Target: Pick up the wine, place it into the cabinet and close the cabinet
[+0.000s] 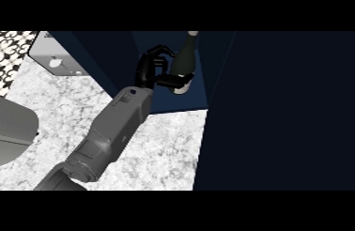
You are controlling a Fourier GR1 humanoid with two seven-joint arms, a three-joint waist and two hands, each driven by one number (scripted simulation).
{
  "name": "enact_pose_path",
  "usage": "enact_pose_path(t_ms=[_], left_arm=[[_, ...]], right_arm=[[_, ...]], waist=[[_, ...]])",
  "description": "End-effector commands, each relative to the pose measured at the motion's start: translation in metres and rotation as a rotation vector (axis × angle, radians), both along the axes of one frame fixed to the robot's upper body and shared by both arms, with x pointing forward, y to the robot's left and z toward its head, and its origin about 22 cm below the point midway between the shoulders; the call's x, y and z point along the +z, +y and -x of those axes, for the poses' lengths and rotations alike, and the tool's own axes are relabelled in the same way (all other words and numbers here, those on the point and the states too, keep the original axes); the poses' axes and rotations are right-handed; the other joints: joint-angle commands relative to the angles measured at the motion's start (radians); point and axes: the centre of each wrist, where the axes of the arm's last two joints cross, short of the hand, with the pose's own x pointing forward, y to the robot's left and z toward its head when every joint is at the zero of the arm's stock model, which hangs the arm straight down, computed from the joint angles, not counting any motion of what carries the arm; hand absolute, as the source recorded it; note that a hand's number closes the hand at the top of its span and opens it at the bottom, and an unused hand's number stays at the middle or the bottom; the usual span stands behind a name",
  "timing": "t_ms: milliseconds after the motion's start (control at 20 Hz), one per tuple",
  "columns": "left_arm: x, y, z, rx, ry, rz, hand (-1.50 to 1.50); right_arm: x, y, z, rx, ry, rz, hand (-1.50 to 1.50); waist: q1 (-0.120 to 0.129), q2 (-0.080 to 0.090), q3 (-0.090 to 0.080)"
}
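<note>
A speckled white counter (pixel 166 145) runs up to a dark blue cabinet (pixel 173 96), whose open door (pixel 277 112) walls the right side. The left hand (pixel 154 65) curls around the wine bottle (pixel 184 56), held upright inside the cabinet opening, near the door's edge.

One forearm (pixel 111 131) in view: mid-grey casing, smooth, boxy with rounded edges, pale sheen along its upper face. Wider, rounded housing at the lower end; narrows toward the wrist, where a small raised block sits on top. Hand (pixel 147 68) matte black, slim segmented fingers and thumb, glossy highlights on the edges. No cables, screws or markings discernible.
</note>
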Motion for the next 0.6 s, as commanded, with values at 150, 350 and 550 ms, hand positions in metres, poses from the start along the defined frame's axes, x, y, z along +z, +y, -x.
enact_pose_path(t_ms=[150,350,550], left_arm=[[-0.012,0.015,0.001,0.063,-0.005,-0.008,1.5],[0.002,0.016,-0.008,0.093,-0.036,-0.06,1.5],[0.015,0.03,-0.018,0.123,-0.077,-0.137,-1.5]], right_arm=[[0.023,-0.007,0.02,0.067,0.014,-0.069,-1.5],[0.022,-0.003,0.021,0.1,0.008,-0.087,-1.5],[0.024,-0.006,0.023,0.091,-0.011,-0.078,-1.5]], waist=[[-0.014,0.01,0.0],[-0.022,0.014,-0.001],[-0.028,0.014,-0.001]])
